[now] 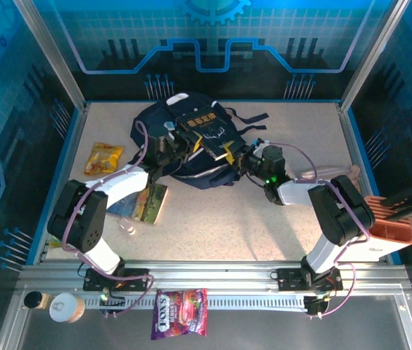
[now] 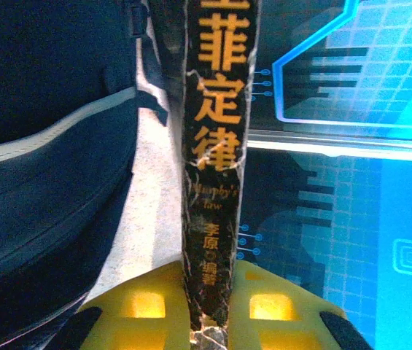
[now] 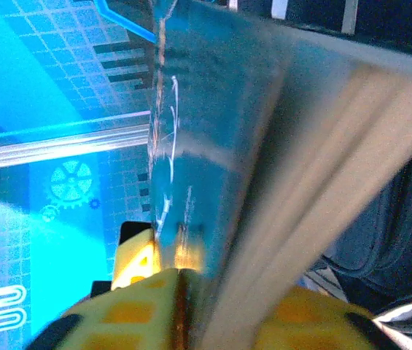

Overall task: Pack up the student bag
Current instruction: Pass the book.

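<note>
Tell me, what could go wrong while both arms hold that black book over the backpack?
1. The left gripper pinches the black book at one end of its spine, and the right gripper pinches it near the page edge. Such narrow grips could let the book slip or twist if the arms move unevenly.
2. The student bag is soft and its opening is hard to make out, so the book might snag on the fabric.
</note>
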